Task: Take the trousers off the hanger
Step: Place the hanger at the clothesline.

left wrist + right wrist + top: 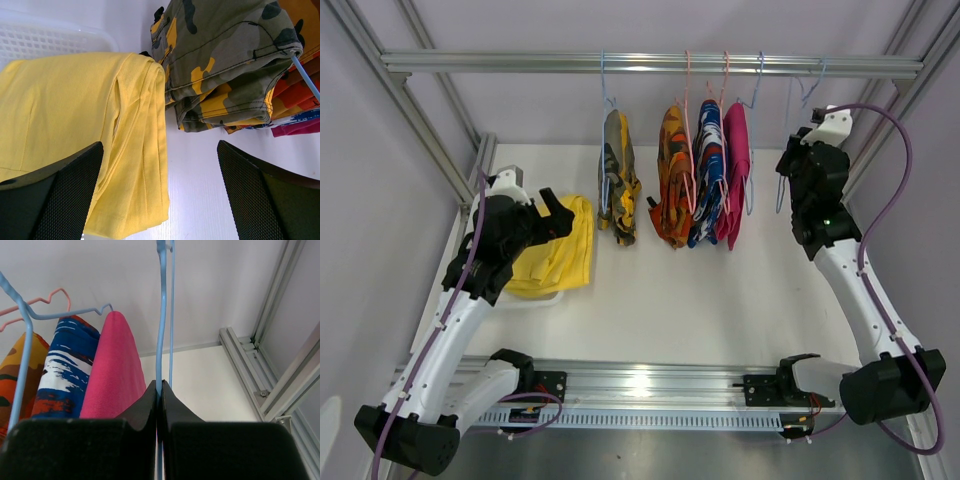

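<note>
Where the top view looks down on the table, the plain yellow cloth trousers (560,255) lie off any hanger on a white mesh plastic basket (535,297) at the left, below the left gripper (558,215). Four garments hang from the far aluminium rail (650,63), left to right: olive-yellow camouflage trousers (618,175), orange patterned trousers (672,175), blue-red-white patterned trousers (707,170), plain magenta pink trousers (735,170). The right gripper (798,150) is raised just right of them.

In the left wrist view, the left gripper's fingers (65,195) stand spread wide over the plain yellow cloth trousers, holding nothing.

In the right wrist view, the right gripper is pressed together, pinching a bare blue wire hanger (161,315).
</note>
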You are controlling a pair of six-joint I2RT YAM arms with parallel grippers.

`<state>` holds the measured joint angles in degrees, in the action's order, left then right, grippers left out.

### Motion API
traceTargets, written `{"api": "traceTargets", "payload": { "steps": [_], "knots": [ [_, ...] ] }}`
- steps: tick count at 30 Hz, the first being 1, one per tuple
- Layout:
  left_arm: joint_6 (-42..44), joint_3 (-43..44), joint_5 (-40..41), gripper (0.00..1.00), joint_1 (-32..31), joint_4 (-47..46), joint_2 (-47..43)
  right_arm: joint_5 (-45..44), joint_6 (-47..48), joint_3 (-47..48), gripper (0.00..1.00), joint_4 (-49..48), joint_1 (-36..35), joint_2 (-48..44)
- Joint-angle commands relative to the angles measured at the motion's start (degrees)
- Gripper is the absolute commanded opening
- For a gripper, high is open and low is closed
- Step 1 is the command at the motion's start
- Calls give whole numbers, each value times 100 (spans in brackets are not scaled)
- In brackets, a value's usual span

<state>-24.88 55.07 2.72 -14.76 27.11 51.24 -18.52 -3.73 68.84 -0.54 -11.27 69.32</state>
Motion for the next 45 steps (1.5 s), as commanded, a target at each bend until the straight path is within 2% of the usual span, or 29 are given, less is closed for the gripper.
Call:
{"api": "traceTargets", "payload": {
  "steps": [1, 11, 20, 34, 45],
  "knots": [
    [54, -40, -105, 99, 61, -163, -106, 33, -155, 332, 0, 238, 28, -243],
    [63, -40, -88, 99, 61, -145, -97, 200, -181, 1122, 0, 642, 28, -191],
    [71, -31, -70, 99, 70, -145, -115, 446, -207, 1843, 0, 950, 37, 415],
    [63, -31, -96, 99, 88, -145, -167, 613, -199, 1738, 0, 704, 90, 917],
    [54, -31, -158, 99, 97, -162, -159, 788, -286, 1299, 0, 616, 274, 565]
  ]
}}
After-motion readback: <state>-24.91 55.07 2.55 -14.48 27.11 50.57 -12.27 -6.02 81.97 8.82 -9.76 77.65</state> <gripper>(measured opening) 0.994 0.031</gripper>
